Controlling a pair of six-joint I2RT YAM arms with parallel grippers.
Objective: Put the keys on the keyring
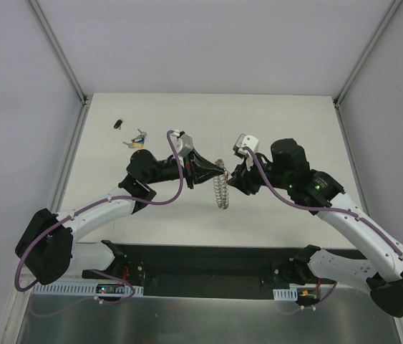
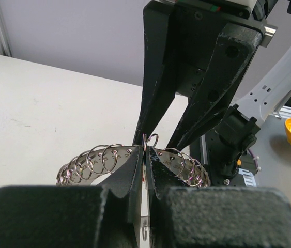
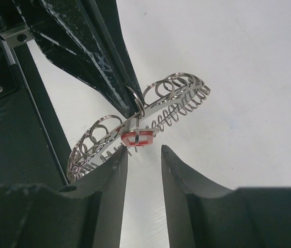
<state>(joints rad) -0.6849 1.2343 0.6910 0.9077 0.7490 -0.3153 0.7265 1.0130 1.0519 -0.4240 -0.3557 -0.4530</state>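
Right gripper (image 3: 141,155) first: jaws partly apart, nothing between them, poised just beside the red-tagged key (image 3: 136,138), which dangles from a loop of the keyring (image 3: 179,95). Left gripper (image 2: 146,157) is pinched tight on that ring's coiled edge, holding it up off the table (image 1: 294,122) mid-scene, between the two arms. By my read that key is on, or as good as. Not finished, though: a small cluster of other keys (image 1: 137,140) lies well apart at the far left, with a dark little object (image 1: 118,123) beyond, too small to name.
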